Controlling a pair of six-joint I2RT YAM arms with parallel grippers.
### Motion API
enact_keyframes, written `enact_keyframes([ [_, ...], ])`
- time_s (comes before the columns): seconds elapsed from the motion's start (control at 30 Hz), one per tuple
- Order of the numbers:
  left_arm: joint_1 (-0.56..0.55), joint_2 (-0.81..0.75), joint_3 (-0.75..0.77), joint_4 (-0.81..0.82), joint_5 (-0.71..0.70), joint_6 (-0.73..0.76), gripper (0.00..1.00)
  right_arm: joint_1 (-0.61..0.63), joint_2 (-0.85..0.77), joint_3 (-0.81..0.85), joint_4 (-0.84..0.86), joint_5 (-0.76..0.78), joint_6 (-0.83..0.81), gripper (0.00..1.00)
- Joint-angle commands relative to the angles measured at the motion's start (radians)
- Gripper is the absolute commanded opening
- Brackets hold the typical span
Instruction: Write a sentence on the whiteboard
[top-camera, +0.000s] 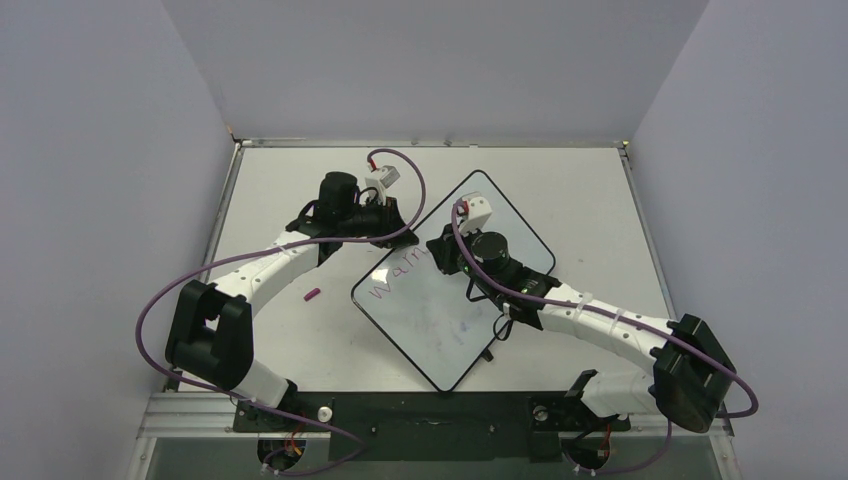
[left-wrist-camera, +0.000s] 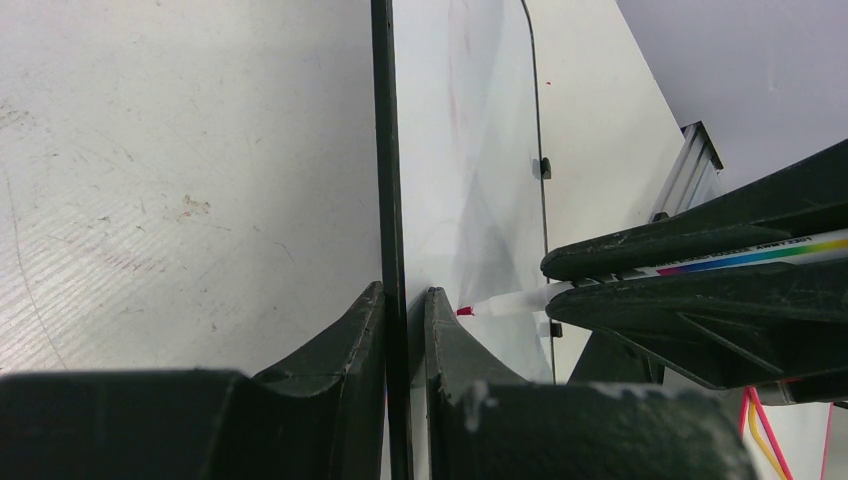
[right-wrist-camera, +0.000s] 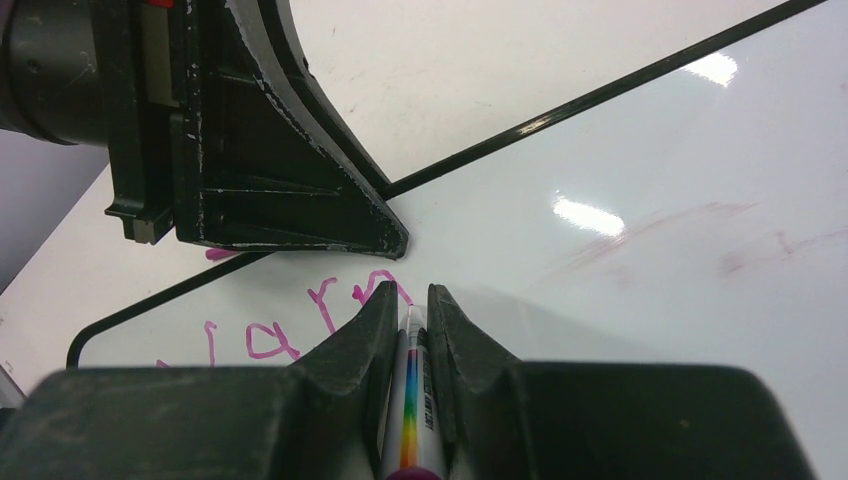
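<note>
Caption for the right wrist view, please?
Right jaws clamp the marker at pink letters on the whiteboard; left jaws pinch its rim.

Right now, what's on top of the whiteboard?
Pink writing, roughly "Warm", near the edge clamped by the left gripper. The right gripper holds a marker, tip at the whiteboard surface. Faint smudges farther along. Any stroke under that gripper is covered.

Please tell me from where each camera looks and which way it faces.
Top: above and behind, facing down on the table; both arms and the board show.
Left wrist: low, along the board's rim; left tool clamps it.
Right wrist: down onto the board; right tool holds the marker.
Shared: both wrist views show the marker and the other tool.
</note>
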Motion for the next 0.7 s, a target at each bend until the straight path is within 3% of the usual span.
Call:
enact_keyframes([
  [0.0, 0.002, -0.017, -0.001, 0.008, -0.075, 0.092, 0.0, -0.008, 0.002, 0.02, -0.019, 0.011, 0.0, 0.0],
  [0.67, 0.002, -0.021, -0.003, 0.007, -0.078, 0.094, 0.0, -0.01, 0.067, 0.115, -0.036, 0.013, -0.013, 0.0],
])
